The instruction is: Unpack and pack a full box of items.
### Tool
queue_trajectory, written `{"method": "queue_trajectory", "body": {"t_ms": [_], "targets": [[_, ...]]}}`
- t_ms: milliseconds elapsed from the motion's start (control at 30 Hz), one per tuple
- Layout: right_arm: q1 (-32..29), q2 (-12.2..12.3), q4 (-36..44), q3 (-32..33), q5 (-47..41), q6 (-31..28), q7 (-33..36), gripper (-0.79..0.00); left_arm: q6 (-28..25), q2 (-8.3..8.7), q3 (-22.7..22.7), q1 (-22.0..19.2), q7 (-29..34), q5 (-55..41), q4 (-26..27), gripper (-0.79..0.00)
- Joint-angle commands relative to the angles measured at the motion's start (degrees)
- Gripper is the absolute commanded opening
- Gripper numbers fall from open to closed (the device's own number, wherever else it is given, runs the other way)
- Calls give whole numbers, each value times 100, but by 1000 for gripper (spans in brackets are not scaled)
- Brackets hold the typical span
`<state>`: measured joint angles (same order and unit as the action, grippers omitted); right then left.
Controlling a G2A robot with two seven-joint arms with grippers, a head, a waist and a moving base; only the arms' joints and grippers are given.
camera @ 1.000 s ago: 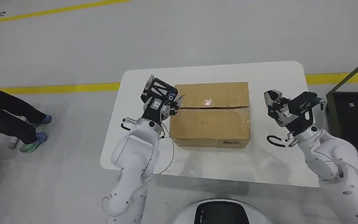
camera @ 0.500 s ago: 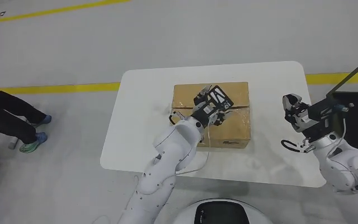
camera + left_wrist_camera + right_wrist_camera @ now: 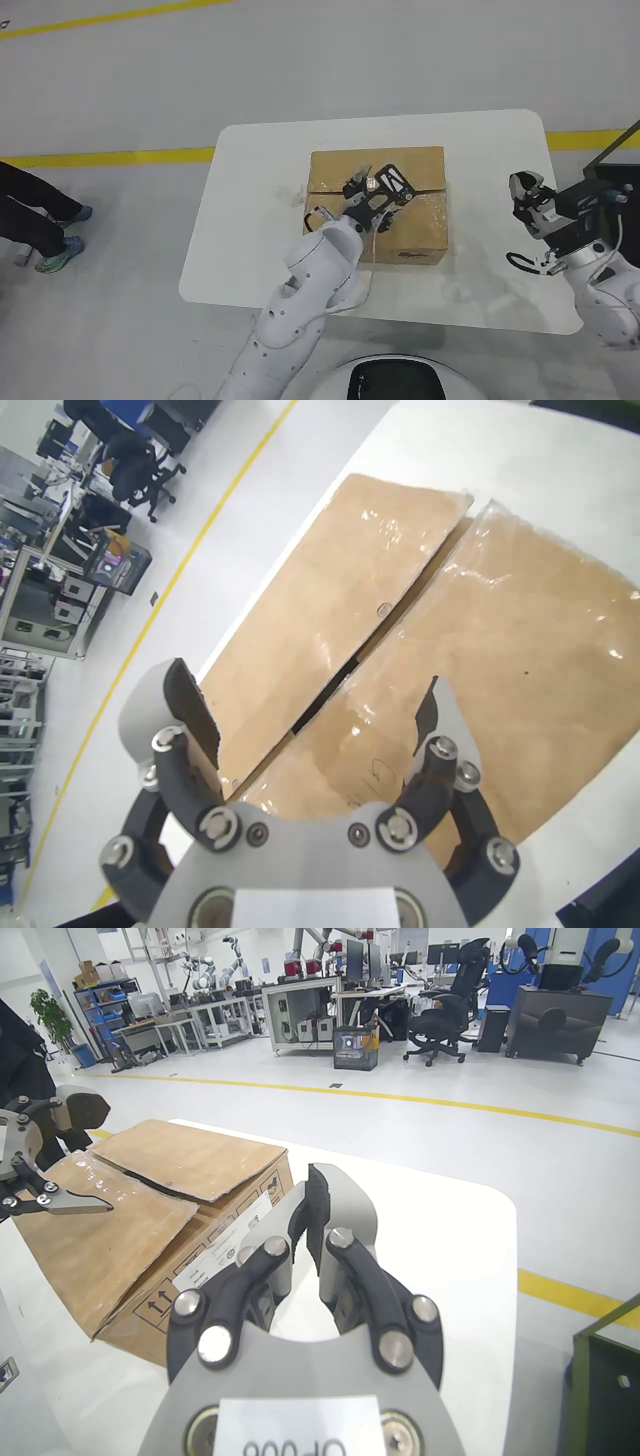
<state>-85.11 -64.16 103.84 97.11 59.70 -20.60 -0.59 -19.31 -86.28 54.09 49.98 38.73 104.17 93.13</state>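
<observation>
Cardboard box (image 3: pixel 412 225) sits mid-way across the white table (image 3: pixel 480 290), top flaps down. Left gripper (image 3: pixel 372 188) is over the box top at the centre seam. Right gripper (image 3: pixel 524 188) is near the table's right edge, apart from the box.

Left wrist view: fingers spread apart above the seam (image 3: pixel 357 657), a narrow dark gap between the two flaps. Clear tape (image 3: pixel 500 565) glints on both.

Right wrist view: right fingers closed together, pads touching, pointed toward the box end bearing a white label (image 3: pixel 225 1243).
</observation>
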Motion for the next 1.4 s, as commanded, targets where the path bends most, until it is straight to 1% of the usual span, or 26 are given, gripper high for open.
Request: {"method": "queue_trajectory", "body": {"t_ms": [0,267,400,467,500,600,867,1000,1100,1167,1200,1233,1267,1300,1333,1367], "targets": [[8,-1,3,4,-22,-3,13,-785,92,-26,-22,-108,163,53,-156,0],[1,-3,-1,6,-63,-50,30,-785,368,-111,-150,-559,409,576,-615,0],[6,-3,-13,7,-70,-83,21,-785,313,-171,-326,-785,487,817,-905,0],[8,-3,-17,10,-70,-89,19,-785,187,-193,-454,-872,548,1039,-1011,0],[9,-3,-20,12,-70,-91,19,-785,190,-211,-460,-871,550,952,-1020,0],[12,-2,-44,26,-77,-94,28,-785,-77,-240,-531,-920,723,969,-1051,0],[37,-6,-82,13,-100,-90,37,-785,-314,-283,-482,-878,1006,914,-837,0],[70,-8,-100,-14,-91,-92,43,-785,-293,-306,-418,-923,998,915,-930,0],[89,-9,-124,-22,-96,-106,31,-785,-155,-338,-365,-1035,977,917,-1155,0],[97,-11,-132,-28,-102,-101,22,-785,-93,-367,-371,-1132,900,915,-1325,-55],[98,-11,-139,-31,-106,-101,20,-785,-66,-383,-379,-1173,870,902,-1382,-203],[100,-12,-142,-32,-110,-101,23,-785,-66,-396,-402,-1209,831,920,-1428,-317],[101,-12,-149,-29,-113,-95,22,-785,-77,-406,-431,-1241,782,962,-1466,-456],[101,-12,-158,-27,-108,-93,21,-785,-60,-415,-445,-1257,739,995,-1505,-668],[101,-12,-171,-22,-108,-90,22,-785,-51,-423,-453,-1270,713,1013,-1538,-785],[103,-12,-178,-19,-112,-87,21,-785,-37,-432,-453,-1282,677,1012,-1551,-785]]}}
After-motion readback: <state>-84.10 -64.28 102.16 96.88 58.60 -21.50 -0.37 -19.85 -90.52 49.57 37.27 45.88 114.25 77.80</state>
